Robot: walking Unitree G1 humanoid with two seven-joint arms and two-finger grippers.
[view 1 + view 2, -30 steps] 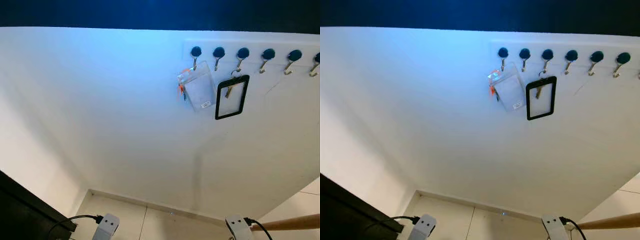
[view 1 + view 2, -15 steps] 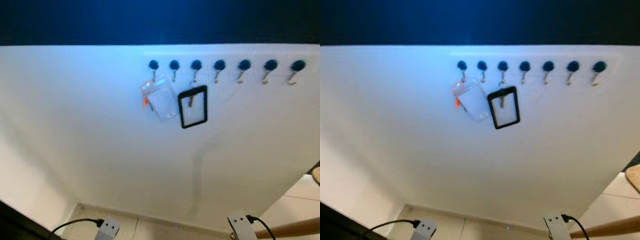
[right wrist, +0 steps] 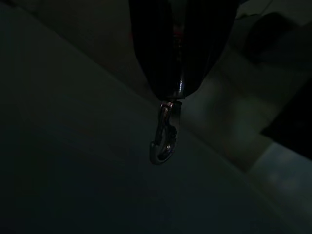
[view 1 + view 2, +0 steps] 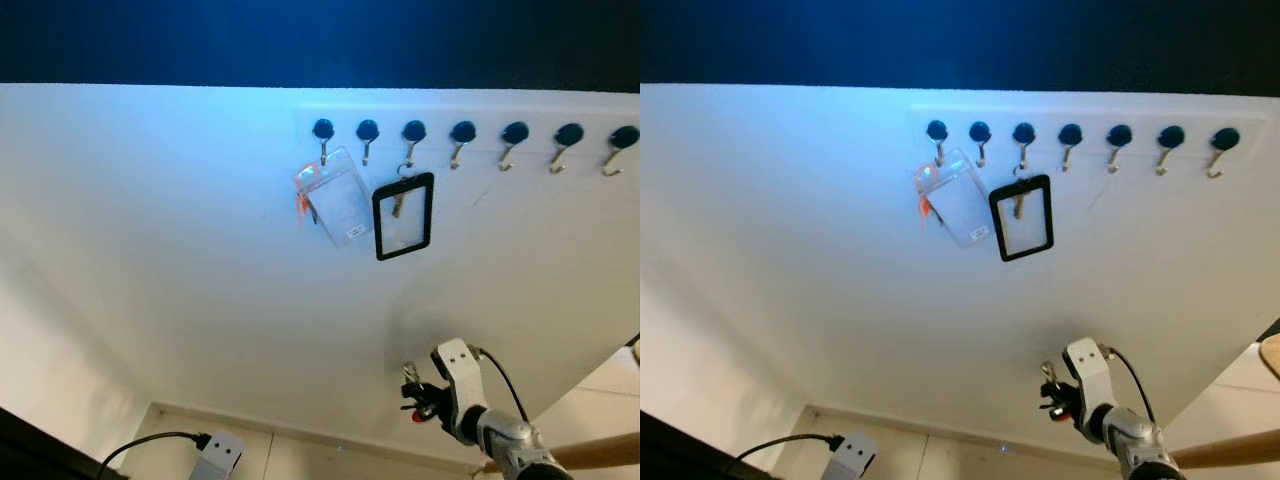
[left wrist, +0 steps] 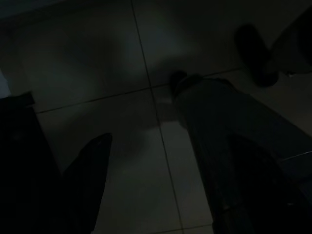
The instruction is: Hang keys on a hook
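Here the right gripper [image 4: 418, 397] is rising in front of the white wall [image 4: 180, 260], low down and well below the hook rail [image 4: 470, 132], with its two black fingers pressed together on the keys [image 4: 411, 377] — in the right wrist view a small metal clasp [image 3: 165, 138] is dangling out past the closed fingertips, hanging free and roughly in line with the fingers. The relation that matters is vertical: the row of dark-knobbed hooks is running along the wall's top edge, and the gripper is sitting almost straight beneath the part of the rail where the free hooks begin. The first hook [image 4: 323, 133] from the rail's left end is carrying a clear badge holder [image 4: 334, 197], the third [image 4: 413, 134] a black-framed card holder [image 4: 403, 215], while the second hook [image 4: 367, 132] and those toward the rail's right end are looking bare. The fourth hook [image 4: 461, 135] is probably lying nearest above the keys — so the coming move is likely calling for a long lift up and slightly rightward, bringing the clasp's loop over the upturned tip. The left gripper [image 5: 146, 195] is hanging idle over the dark tiled floor [image 5: 146, 63], its fingers spread apart.
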